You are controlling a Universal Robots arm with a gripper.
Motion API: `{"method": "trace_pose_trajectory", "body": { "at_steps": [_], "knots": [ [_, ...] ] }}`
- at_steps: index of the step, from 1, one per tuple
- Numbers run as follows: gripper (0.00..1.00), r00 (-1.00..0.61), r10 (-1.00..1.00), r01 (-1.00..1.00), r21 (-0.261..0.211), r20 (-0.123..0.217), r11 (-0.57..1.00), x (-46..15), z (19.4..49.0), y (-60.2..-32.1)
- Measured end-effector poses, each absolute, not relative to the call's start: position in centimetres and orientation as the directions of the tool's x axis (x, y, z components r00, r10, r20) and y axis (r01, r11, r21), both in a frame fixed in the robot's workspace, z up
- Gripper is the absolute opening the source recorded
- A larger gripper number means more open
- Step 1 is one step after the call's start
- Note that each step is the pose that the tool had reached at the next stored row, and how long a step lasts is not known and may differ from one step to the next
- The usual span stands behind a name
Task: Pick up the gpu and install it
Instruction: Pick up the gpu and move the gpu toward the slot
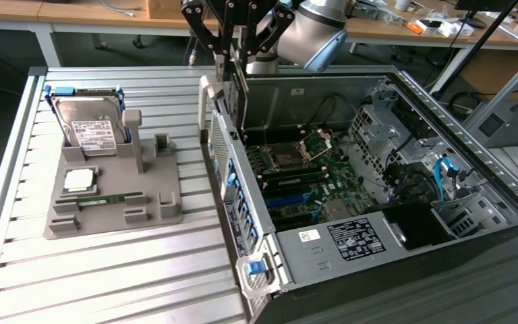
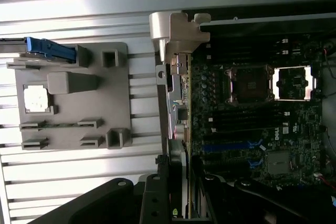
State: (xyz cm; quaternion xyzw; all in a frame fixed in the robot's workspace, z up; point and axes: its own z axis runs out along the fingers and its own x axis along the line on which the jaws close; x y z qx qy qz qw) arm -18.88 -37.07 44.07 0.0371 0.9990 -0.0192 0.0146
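Gripper (image 1: 237, 55) clamped on the gpu (image 1: 234, 101). The card hangs on edge straight beneath it, over the rear wall of the open computer case (image 1: 439, 169), long axis roughly level along that wall. The silver bracket (image 2: 177, 30) lies at the case's outer edge, beside the motherboard (image 1: 304, 182).

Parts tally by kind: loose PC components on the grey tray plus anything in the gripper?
hard drive: 1, on the tray
processor chip: 1, on the tray
memory stick: 1, on the tray
gpu: 1, held by the gripper
Total: 4
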Motion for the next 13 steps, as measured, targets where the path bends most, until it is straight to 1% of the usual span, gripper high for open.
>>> {"method": "trace_pose_trajectory", "body": {
  "at_steps": [13],
  "knots": [
    [0.27,-0.997,0.073,0.075,-0.045,-0.031,0.996,-18.79,44.04,-37.07]
  ]
}}
